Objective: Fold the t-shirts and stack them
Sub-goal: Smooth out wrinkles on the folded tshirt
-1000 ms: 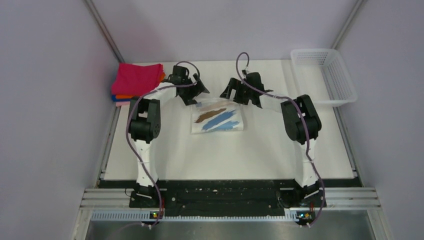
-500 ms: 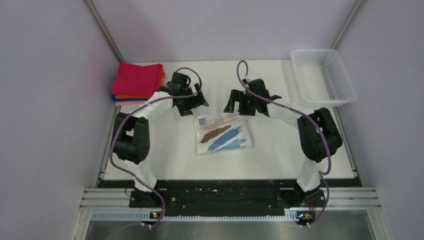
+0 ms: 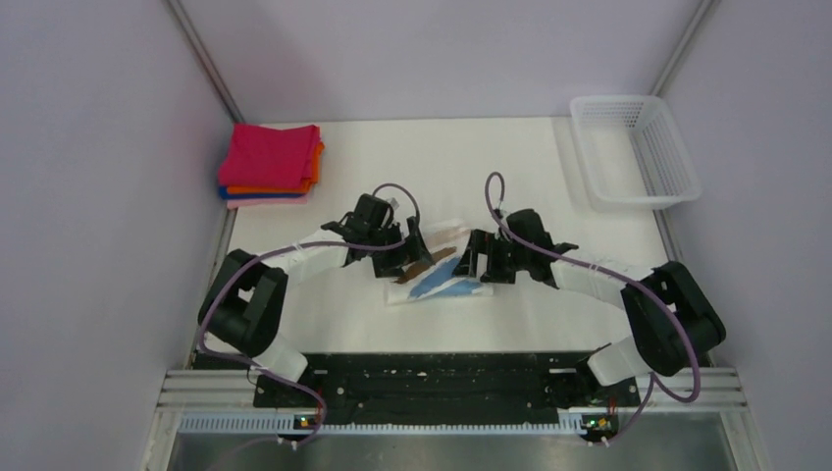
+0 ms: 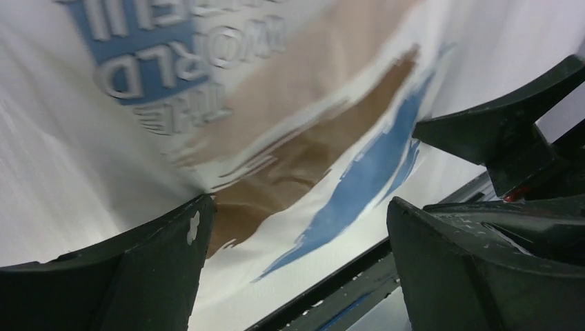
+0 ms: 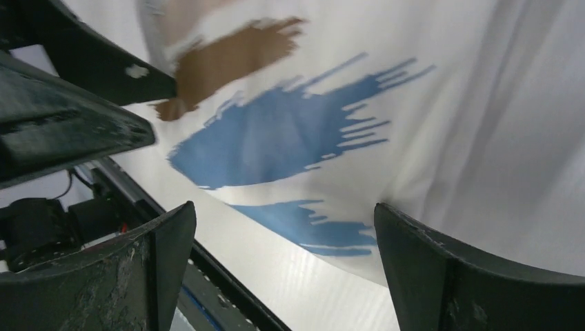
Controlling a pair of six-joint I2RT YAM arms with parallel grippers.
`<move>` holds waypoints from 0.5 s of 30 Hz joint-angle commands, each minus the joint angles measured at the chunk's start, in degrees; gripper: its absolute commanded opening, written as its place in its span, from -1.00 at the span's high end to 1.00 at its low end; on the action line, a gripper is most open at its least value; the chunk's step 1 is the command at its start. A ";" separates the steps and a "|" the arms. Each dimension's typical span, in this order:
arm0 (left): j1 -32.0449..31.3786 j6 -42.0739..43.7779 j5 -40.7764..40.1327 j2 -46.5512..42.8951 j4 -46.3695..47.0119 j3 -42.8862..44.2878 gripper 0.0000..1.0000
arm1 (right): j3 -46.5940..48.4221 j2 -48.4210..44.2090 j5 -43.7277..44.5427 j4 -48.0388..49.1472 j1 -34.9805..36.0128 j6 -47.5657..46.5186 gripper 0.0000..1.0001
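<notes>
White cotton with brown and blue brush strokes lies nearest the robot: the t-shirt (image 3: 439,283), folded down to a small rectangle, rests flat on the near half of the table (image 3: 442,167). Both grippers hang low over it, the left gripper (image 3: 397,257) at its left end and the right gripper (image 3: 483,263) at its right end, facing each other across the cloth. The jaws of each stand wide apart with nothing between them. In both wrist views the printed cloth lies loose under the gap, pinched by neither side.

Setting one gripper at each end looks like preparation to take both sides at once, either for a further fold or to lift the bundle without it falling open. Which of the two I cannot tell.

Farther back, in the left rear corner, sits the stack (image 3: 270,165) of folded shirts, magenta on top with orange, blue and pink edges showing beneath. This shirt probably goes there, well apart from where it lies now. At the far right stands a white mesh basket (image 3: 677,172).
</notes>
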 commanded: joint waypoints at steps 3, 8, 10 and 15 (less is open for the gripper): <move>1.07 -0.53 -0.12 3.99 4.26 -3.58 -0.97 | -5.42 4.57 5.70 1.78 0.24 3.30 -0.97; 1.16 0.35 -2.01 2.79 1.36 -3.14 -0.96 | -3.57 3.44 7.68 -1.32 0.28 1.42 -0.97; 1.17 0.51 -2.61 -0.38 1.16 -2.74 -0.96 | -1.80 0.73 8.02 -3.40 0.22 -0.16 -0.97; 1.09 2.37 -8.70 -9.35 -3.72 -0.52 -0.98 | 1.75 -9.44 11.79 -6.58 0.26 -1.96 -0.97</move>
